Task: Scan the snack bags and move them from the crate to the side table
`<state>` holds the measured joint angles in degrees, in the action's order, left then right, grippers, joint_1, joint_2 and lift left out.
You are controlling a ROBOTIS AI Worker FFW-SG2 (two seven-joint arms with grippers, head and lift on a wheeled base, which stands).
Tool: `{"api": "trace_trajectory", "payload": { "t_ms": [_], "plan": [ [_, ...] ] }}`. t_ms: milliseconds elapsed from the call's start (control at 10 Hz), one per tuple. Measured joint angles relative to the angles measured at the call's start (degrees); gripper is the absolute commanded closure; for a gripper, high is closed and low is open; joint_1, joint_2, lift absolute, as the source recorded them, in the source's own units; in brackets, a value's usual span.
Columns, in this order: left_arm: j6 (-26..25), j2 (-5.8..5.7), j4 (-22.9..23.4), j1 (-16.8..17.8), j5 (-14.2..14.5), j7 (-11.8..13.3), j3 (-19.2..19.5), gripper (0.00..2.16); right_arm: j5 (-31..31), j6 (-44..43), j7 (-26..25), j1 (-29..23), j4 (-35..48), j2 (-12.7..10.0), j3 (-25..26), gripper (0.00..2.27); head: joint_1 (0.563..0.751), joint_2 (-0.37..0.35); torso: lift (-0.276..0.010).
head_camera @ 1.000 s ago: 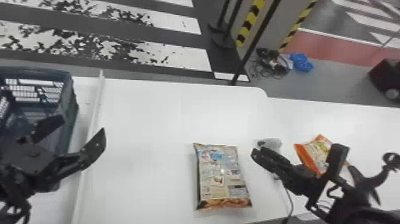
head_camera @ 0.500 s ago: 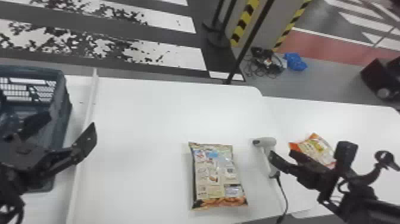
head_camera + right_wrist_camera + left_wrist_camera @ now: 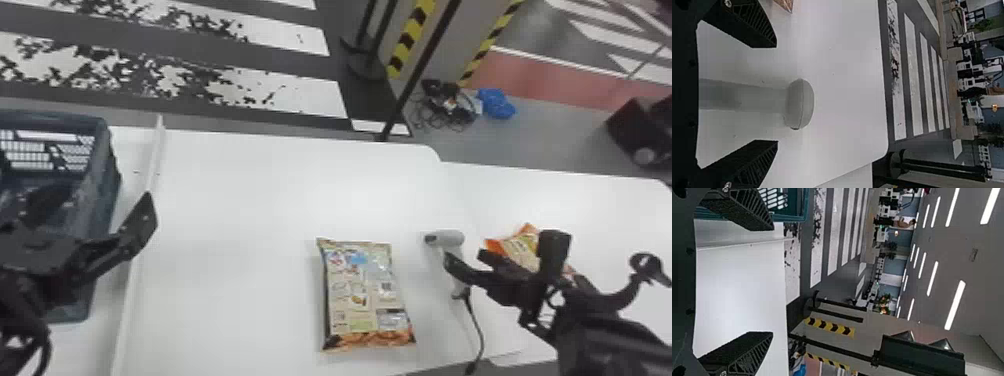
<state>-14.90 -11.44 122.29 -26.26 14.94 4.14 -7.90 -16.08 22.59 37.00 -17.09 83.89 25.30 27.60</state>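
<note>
My left gripper [image 3: 95, 215] is open over the right side of the blue-grey crate [image 3: 102, 165]; in the left wrist view the gripper [image 3: 772, 280] has nothing between its fingers. A beige snack bag [image 3: 365, 295] lies flat on the white table, its printed back up. Right of it lies the grey hand scanner [image 3: 450, 240] with its cable. My right gripper [image 3: 465, 257] is at the scanner's handle. In the right wrist view this gripper [image 3: 777, 93] stands open, its fingers on either side of the scanner [image 3: 801, 103], not touching it. An orange snack bag [image 3: 520, 247] is partly hidden behind the right gripper.
A raised white strip [image 3: 135, 280] runs between the crate and the beige bag. The side table [image 3: 590, 200] adjoins the main table [image 3: 280, 175] on the right. Dark poles [image 3: 420, 65] stand beyond the far edge.
The head view has shifted slightly. My right gripper has moved rightward and uncovered more of the scanner's handle. My left gripper has moved slightly toward the table's far side. Both stay open.
</note>
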Motion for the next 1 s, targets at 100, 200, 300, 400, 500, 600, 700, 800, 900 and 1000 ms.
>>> {"api": "trace_trajectory", "payload": {
  "t_ms": [100,200,300,400,500,600,700,800,900,1000],
  "plan": [
    [0.0,0.02,0.0,0.1,0.0,-0.2,0.0,0.04,0.6,-1.0,0.0,1.2,-2.1,0.3,-1.2,0.06,0.695,-0.350,-0.087],
    [0.0,0.02,-0.1,0.1,0.0,-0.2,0.0,0.04,1.0,-1.6,0.1,2.3,-4.3,0.5,-2.3,0.07,0.695,-0.350,-0.087],
    [0.0,0.02,-0.2,0.1,0.0,-0.2,0.1,0.04,1.3,-2.3,0.1,3.2,-6.4,0.6,-3.1,0.14,0.695,-0.350,-0.087],
    [0.0,-0.01,-0.1,0.1,0.0,-0.1,0.2,0.04,1.6,-2.9,0.4,3.7,-7.9,0.6,-3.6,0.60,0.695,-0.350,-0.087],
    [0.0,-0.06,0.0,0.1,0.0,0.1,0.2,0.04,1.8,-3.2,0.9,4.3,-9.5,0.9,-3.7,1.67,0.695,-0.350,-0.087],
    [-0.1,-0.07,0.2,0.1,0.1,0.2,0.3,0.04,1.6,-3.1,0.6,4.7,-10.4,1.1,-3.5,2.05,0.695,-0.350,-0.087],
    [-0.2,-0.07,0.4,0.1,0.2,0.1,0.3,0.04,1.2,-2.6,0.2,4.8,-10.6,1.1,-3.0,2.13,0.695,-0.350,-0.087],
    [-0.2,-0.07,0.6,0.1,0.3,0.1,0.3,0.04,1.0,-2.2,-0.2,4.7,-10.3,1.1,-2.8,2.13,0.695,-0.350,-0.087],
    [-0.2,-0.08,0.8,0.0,0.3,0.2,0.3,0.04,0.5,-2.2,-1.5,3.8,-8.9,0.6,-2.3,2.13,0.695,-0.350,-0.087],
    [-0.2,-0.09,0.8,-0.1,0.3,0.2,0.3,0.04,-0.5,-2.2,-3.1,2.2,-6.6,-0.3,-1.6,2.13,0.695,-0.350,-0.087]
  ]
}}
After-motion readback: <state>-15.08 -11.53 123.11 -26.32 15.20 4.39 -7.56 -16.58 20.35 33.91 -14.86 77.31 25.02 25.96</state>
